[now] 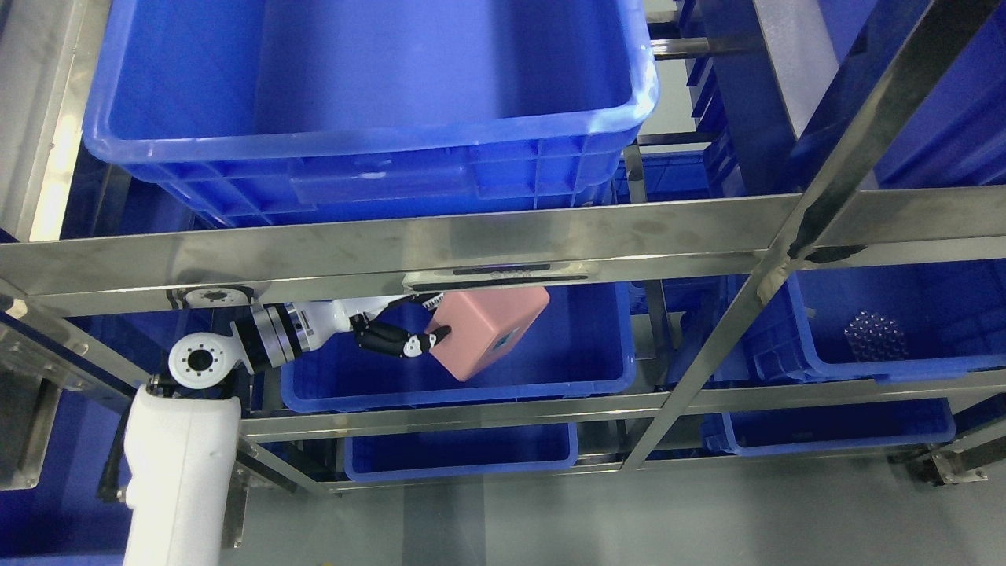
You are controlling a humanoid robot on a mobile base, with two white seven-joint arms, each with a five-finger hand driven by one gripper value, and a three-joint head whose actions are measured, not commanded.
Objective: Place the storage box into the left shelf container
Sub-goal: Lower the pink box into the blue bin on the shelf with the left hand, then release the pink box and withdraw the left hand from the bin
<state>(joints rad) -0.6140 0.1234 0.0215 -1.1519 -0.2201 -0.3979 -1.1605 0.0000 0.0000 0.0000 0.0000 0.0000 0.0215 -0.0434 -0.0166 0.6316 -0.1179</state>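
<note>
The left hand is holding the pink storage box. Its dark fingers are curling around the box's left side and gripping it. The box is tilting, with one corner pointing down. It is hanging over the blue container on the left side of the shelf, just under the shiny metal bar. I cannot tell if the low corner is touching the bottom of the container yet.

This looks like the putting-in step. The box is already over the right bin, so the carrying part seems nearly done.

Next, the hand probably needs to go down a little and turn the box flat, so it sits on the bottom. Then the fingers need to let go and the arm needs to pull back without bumping the bar above. The right hand is not showing anywhere.
</note>
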